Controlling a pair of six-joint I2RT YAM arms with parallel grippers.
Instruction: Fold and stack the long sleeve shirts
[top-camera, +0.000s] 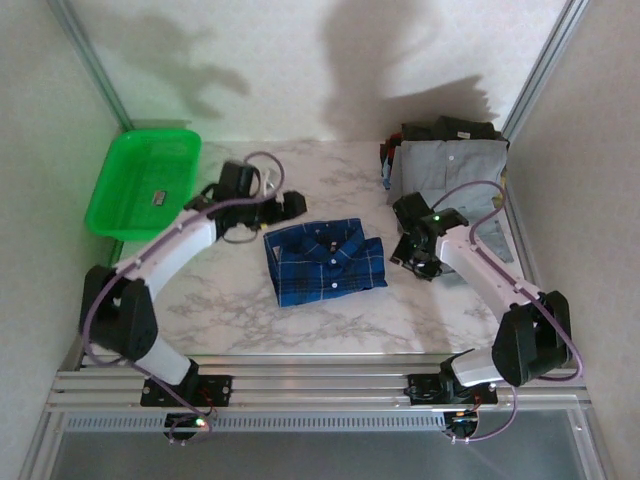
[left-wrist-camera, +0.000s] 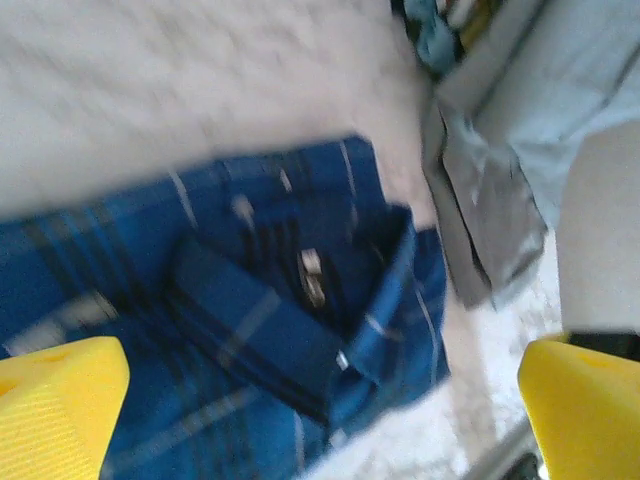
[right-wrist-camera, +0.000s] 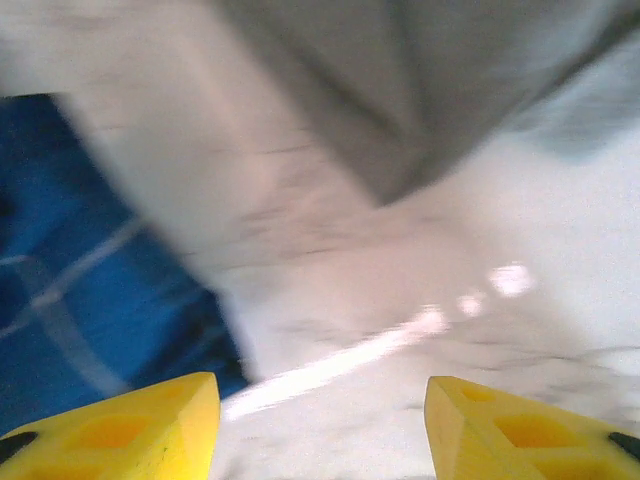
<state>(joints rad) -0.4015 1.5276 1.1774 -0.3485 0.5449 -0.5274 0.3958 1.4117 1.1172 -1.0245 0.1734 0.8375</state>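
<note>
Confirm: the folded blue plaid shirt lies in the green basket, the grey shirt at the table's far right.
Wrong: the blue plaid shirt lies on the table, not in the green basket; the top external view shows it. The grey shirt is far right.

White marble-look table (top-camera: 230, 310), pale walls (top-camera: 250, 60), aluminium frame rail (top-camera: 320, 385)

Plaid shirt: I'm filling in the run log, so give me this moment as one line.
plaid shirt: folded, mid-table | grey shirt: far right | left gripper: jaws open, empty | right gripper: jaws open, empty
</note>
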